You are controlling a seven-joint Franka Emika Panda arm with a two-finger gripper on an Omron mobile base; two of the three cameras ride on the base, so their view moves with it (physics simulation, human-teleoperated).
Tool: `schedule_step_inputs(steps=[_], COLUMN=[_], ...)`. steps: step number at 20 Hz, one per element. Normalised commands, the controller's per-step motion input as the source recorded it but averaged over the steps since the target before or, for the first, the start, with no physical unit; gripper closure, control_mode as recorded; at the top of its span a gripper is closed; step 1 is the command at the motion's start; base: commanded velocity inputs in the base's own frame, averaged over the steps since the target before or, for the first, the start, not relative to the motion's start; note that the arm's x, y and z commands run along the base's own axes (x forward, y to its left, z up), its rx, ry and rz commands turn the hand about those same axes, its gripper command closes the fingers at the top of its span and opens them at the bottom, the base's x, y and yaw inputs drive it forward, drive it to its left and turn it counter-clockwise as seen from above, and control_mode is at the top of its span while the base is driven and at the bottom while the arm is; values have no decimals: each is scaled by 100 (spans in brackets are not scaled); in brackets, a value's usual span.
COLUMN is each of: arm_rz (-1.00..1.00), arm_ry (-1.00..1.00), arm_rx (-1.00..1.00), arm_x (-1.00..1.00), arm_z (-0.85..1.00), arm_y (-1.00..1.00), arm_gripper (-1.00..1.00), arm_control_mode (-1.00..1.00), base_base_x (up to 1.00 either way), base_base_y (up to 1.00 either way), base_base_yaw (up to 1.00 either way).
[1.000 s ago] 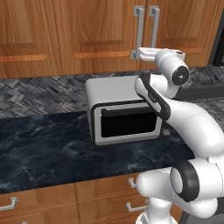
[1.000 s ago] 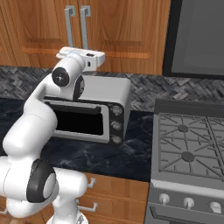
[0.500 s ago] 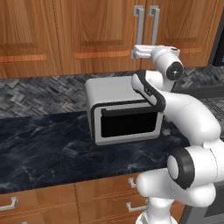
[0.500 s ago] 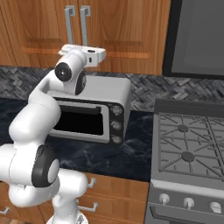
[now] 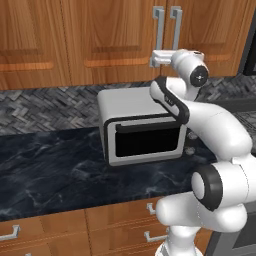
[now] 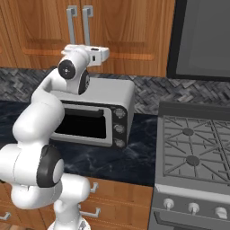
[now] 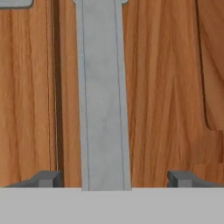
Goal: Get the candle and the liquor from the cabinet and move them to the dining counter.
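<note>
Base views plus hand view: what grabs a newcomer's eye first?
The white arm, stretched up over the toaster oven on the dark marble counter, its gripper at the bar handles of the shut cabinet. In the hand view one grey handle runs between the open gripper's tips, not yet clamped. A stove sits at right.

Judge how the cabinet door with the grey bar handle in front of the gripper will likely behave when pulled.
The handle looks like rigid metal, so it should not flex between the open gripper fingers. Its smooth face may be slippery. The cabinet door, a wide wooden panel, would probably swing stiffly on hinges rather than slide.
</note>
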Motion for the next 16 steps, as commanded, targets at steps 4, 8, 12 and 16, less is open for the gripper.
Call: schedule_step_inputs(steps=[4,8,12,16], arm_rz=[0,1,2,0], arm_ry=[13,10,5,10], arm_rx=[0,0,0,0], arm_x=[65,57,42,5], arm_z=[-3,-7,-17,-28], arm_y=[0,0,0,0], arm_gripper=[-100,100,100,100], arm_control_mode=[-100,-100,-100,-100], base_base_x=[0,0,0,0], base_base_y=[0,0,0,0], base_base_yaw=[0,0,0,0])
